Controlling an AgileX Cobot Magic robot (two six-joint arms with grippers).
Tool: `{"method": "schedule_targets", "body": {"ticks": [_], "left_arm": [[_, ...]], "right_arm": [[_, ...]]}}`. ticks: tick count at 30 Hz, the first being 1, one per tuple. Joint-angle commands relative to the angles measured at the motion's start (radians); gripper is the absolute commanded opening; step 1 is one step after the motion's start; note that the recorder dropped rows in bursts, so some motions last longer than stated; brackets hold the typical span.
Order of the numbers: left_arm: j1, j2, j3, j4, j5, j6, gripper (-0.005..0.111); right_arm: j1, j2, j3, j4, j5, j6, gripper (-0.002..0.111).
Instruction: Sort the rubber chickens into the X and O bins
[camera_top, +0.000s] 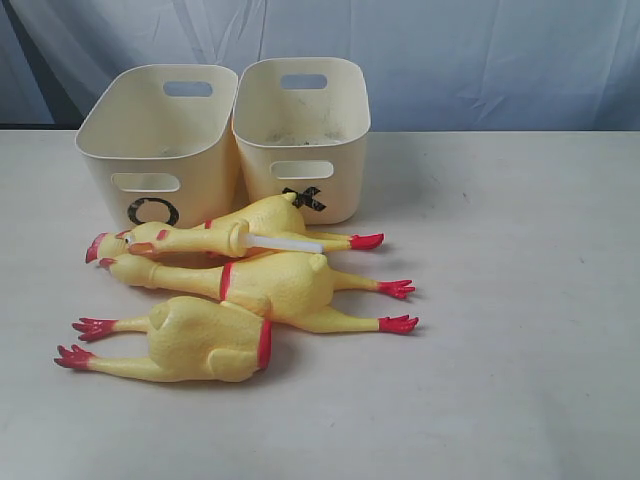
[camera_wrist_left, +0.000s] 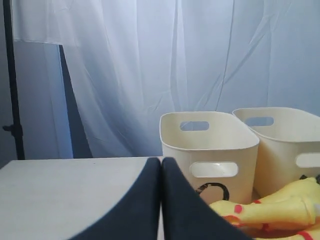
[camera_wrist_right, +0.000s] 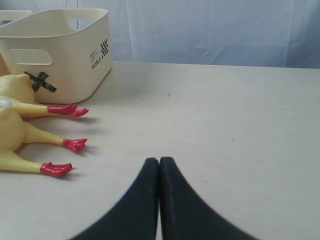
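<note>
Lying together, three rubber chickens (camera_top: 270, 285), beside two bins (camera_top: 160, 150)

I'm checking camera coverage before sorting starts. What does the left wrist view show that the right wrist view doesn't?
Only the left wrist view: the O mark on its bin, the shut left gripper and a dark stand. Only the right wrist view: the chickens' red feet, the shut right gripper. Both: the X bin, yellow chicken bodies, the table, the white curtain.
</note>
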Motion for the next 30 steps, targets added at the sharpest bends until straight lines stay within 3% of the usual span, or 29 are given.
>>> {"method": "schedule_targets", "body": {"ticks": [1,12,26,30], "left_arm": [[0.0,-0.005,0.003,0.169,-0.032,0.004,0.0],[0.0,-0.005,0.003,0.155,-0.176,-0.044,0.0],[0.0,-0.005,0.003,0.155,-0.177,-0.058,0.0],[0.0,-0.005,0.003,0.155,-0.177,-0.075,0.0]], "right_arm": [[-0.005,-0.005,-0.006,0.002,-0.01,-0.001,0.0],[-0.005,-0.005,-0.006,0.002,-0.01,-0.001,0.0],[-0.005,-0.005,-0.006,0.002,-0.011,-0.001,0.0],[-0.005,-0.005,-0.006,0.062,-0.121,0.002,0.0]]}}
